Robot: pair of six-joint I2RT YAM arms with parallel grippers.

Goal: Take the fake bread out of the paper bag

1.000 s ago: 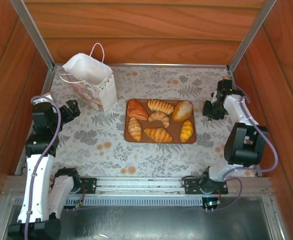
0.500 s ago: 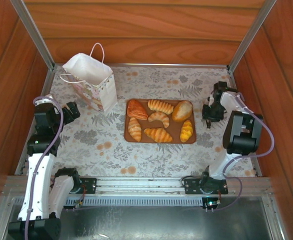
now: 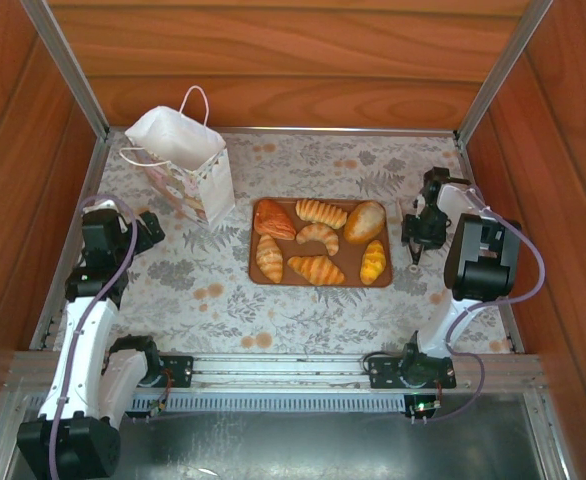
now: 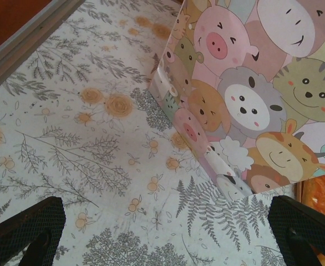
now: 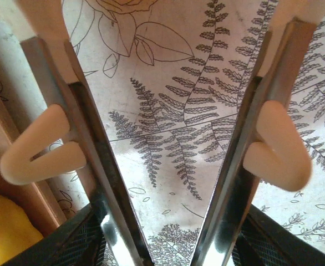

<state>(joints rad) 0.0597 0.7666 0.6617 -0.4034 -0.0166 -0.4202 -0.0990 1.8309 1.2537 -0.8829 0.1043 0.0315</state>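
Top view: seven pieces of fake bread (image 3: 318, 237) sit on the tray (image 3: 351, 258) mid-surface (image 3: 213, 290), so we reckon the unloading's basically done. The paper bag (image 3: 183, 165) stands at the tray's 10 o'clock, and we can't tell if anything's left inside.

Left wrist: the left tool (image 4: 162, 238) is released wide, facing the bag's cartoon-animal side, with the bag top cut off.

Right wrist: the right tool (image 5: 162, 149) holds spread tongs over the surface. A yellow roll peeks in at 7 o'clock.
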